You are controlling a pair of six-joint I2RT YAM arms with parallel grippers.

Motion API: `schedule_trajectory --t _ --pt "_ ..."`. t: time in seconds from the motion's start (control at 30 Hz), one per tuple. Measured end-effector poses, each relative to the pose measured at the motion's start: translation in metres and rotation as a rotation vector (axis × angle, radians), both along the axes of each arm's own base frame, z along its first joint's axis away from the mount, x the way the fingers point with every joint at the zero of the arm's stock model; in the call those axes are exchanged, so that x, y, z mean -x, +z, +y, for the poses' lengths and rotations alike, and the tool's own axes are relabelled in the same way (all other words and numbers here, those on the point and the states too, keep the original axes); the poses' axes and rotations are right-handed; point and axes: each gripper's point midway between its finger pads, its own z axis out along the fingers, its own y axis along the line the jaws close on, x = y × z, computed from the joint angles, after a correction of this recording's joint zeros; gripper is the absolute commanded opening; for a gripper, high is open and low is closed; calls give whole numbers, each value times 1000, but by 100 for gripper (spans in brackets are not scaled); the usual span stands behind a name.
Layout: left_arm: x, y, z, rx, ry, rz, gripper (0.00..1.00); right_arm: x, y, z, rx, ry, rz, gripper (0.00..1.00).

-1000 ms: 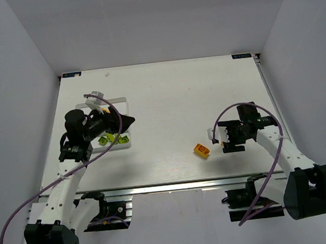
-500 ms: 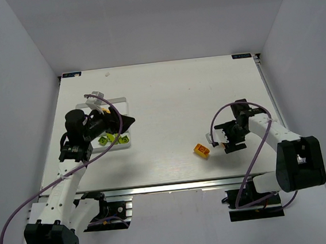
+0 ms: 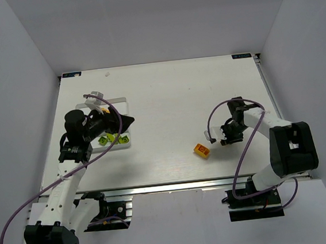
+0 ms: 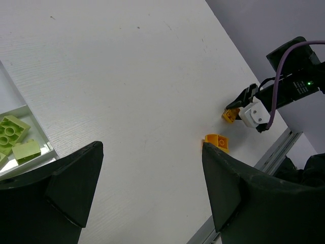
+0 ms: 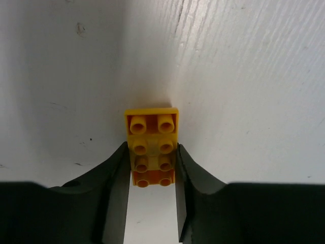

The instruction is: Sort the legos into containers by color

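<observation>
Lime green plastic bricks [image 4: 12, 137] sit in the white divided tray [image 4: 23, 113]; right jaws clamp 1 of 2 remaining orange-yellow bricks [image 5: 151, 147], left jaws apart.

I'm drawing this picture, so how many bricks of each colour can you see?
Green bricks: 3
Orange bricks: 3
Total: 6 in view; the left arm hides part of the tray.
</observation>
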Motion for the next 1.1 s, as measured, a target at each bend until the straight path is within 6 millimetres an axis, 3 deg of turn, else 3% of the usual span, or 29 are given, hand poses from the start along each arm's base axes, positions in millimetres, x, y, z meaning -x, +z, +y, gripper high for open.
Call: schedule_trajectory --t 0.1,0.17,0.23,0.3,0.47,0.57,0.63,0.77,0.83,0.93,1.1 --pt "0 2 1 -2 6 -9 89 -3 5 0 2 -14 -1 7" --pt "1 5 2 -2 10 -21 88 -7 13 4 -15 -25 -9 6" --pt "3 10 4 -3 20 -43 88 -14 31 14 -55 -53 -37 2" --pt "5 17 8 -5 38 -74 89 -29 60 34 -128 -103 -89 0" --pt "20 39 23 -7 122 -210 90 -78 149 118 -381 -230 -210 0" --pt "27 55 33 -9 183 -299 91 -104 194 191 -519 -251 -207 0" --pt "31 63 41 -12 230 -348 92 -121 210 241 -599 -275 -173 0" --pt "35 72 55 -22 307 -407 93 -152 217 329 -686 -303 -112 0" --pt "34 74 59 -28 333 -419 93 -162 211 363 -713 -315 -97 0" --pt "32 73 64 -41 361 -423 93 -166 193 401 -738 -329 -89 1" --pt "29 72 69 -56 386 -423 93 -154 163 447 -768 -342 -84 0"
